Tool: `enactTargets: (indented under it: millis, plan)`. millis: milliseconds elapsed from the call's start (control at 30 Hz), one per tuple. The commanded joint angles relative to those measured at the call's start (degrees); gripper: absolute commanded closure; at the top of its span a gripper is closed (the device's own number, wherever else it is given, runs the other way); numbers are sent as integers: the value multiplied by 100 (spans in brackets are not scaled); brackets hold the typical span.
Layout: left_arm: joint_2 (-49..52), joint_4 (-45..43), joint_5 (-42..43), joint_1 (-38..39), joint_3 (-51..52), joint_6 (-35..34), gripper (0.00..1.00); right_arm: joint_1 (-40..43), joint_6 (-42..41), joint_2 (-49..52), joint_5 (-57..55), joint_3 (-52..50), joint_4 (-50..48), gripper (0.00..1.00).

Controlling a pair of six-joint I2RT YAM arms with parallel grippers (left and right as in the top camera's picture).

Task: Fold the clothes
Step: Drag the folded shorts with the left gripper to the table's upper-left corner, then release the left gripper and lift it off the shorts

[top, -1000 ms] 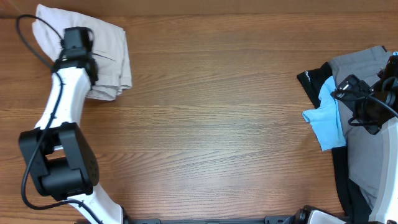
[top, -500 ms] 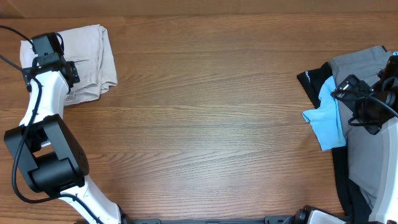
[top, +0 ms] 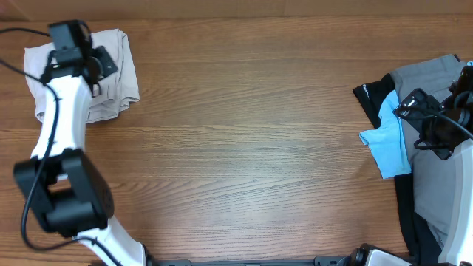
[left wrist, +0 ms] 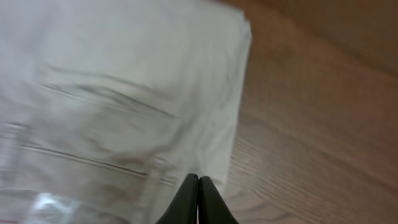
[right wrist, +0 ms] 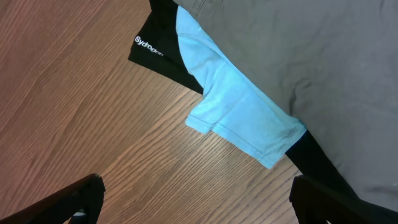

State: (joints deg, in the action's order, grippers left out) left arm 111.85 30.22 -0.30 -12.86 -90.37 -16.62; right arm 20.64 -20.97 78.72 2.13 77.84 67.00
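Note:
The clothes [top: 111, 70] lie as a folded, wrinkled beige bundle at the table's far left corner. They fill most of the left wrist view [left wrist: 112, 93], their right edge against bare wood. My left gripper [top: 97, 65] hangs over the bundle, and its two black fingertips [left wrist: 198, 186] are pressed together with nothing between them. My right gripper [top: 436, 133] is at the far right edge above the other garments. It stands wide open [right wrist: 199, 205], its fingers at the two bottom corners of the right wrist view, the left one over bare wood.
At the right edge is a pile: grey trousers [top: 436, 81], a light-blue garment [top: 388, 140] and a black garment [top: 373, 96] with white lettering [right wrist: 148, 46]. The left arm's base [top: 63, 199] stands at the near left.
The beige bundle has shifted left toward the table corner along with my left gripper. The left wrist has since swung slightly right over it. The right arm has not moved.

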Motion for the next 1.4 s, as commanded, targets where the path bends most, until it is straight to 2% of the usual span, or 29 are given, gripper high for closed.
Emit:
enactTargets:
  millis: [0, 133, 300, 433, 767, 1167, 1267, 1367]
  plan:
    - [708, -2, 437, 175, 63, -264, 96, 22, 0, -15, -9, 2, -24, 0]
    - [1156, 52, 341, 297, 63, -122, 96, 22, 0, -15, -9, 2, -24, 0]
    - [1340, 402, -560, 275, 63, -118, 96, 22, 0, -15, -9, 2, -26, 0]
    - [1340, 673, -929, 221, 66, -120, 96, 22, 0, -15, -9, 2, -26, 0]
    - [1340, 1322, -933, -101, 66, -162, 96, 22, 0, -17, -9, 2, -24, 0]
    - [1340, 1613, -898, -557, 74, -131, 96, 22, 0, -15, -9, 2, -24, 0]
    - [1309, 1637, -645, -511, 74, 39, 96, 22, 0, -15, -9, 2, -24, 0]
    - [1191, 1718, -13, -358, 57, 33, 96, 22, 0, -17, -9, 2, -24, 0]
